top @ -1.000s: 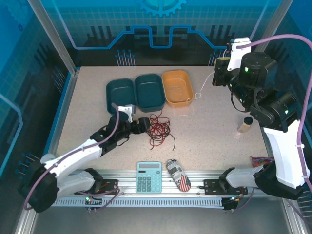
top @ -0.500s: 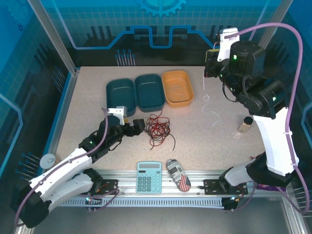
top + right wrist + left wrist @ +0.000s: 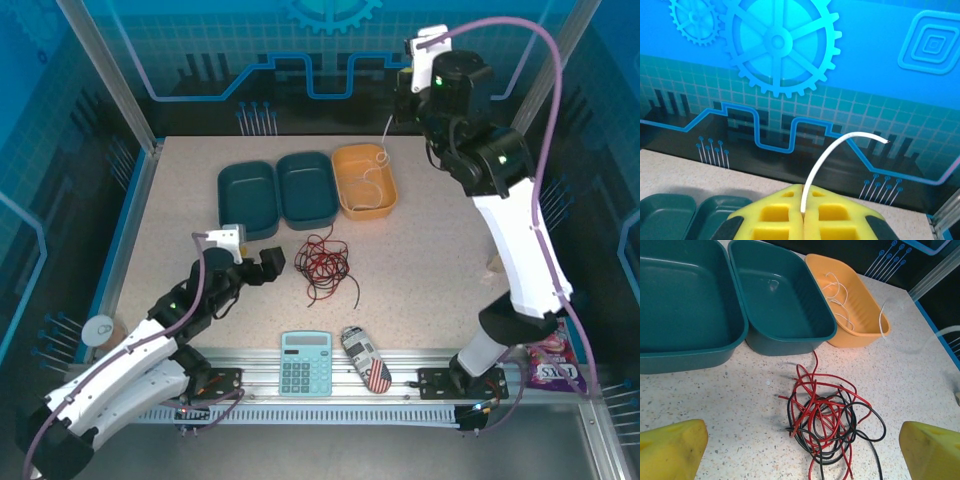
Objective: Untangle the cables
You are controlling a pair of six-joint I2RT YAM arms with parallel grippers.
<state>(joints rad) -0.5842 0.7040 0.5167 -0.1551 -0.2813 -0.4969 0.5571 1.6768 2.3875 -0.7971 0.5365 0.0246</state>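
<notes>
- The right gripper point(image 3: 404, 98) has been swung left and farther back within the last second. It is now carried high over the far edge of the worktop point(image 3: 440, 250), above the orange tray point(image 3: 366, 214). The left gripper point(image 3: 268, 263) has been drawn back from the tangle point(image 3: 822, 420).
- Three trays are counted along the far side: two teal trays point(image 3: 250, 232) and the orange one, set side by side.
- One white cable point(image 3: 857, 133) is seen, and one knot of red and black strands. How many strands are in the knot cannot be told.
- The white cable is pinched between the right gripper's closed yellow pads point(image 3: 770, 215). A short free end arcs up past them, and the long run hangs downward into the orange tray, where loops are laid.
- The tangle is left mid-worktop, just in front of the middle teal tray. It is stretched far-to-near, with loose ends trailed toward the near edge.
- The left gripper's jaws are held wide apart, nothing between them.
- One calculator point(image 3: 305, 362) is parked at the near edge.
</notes>
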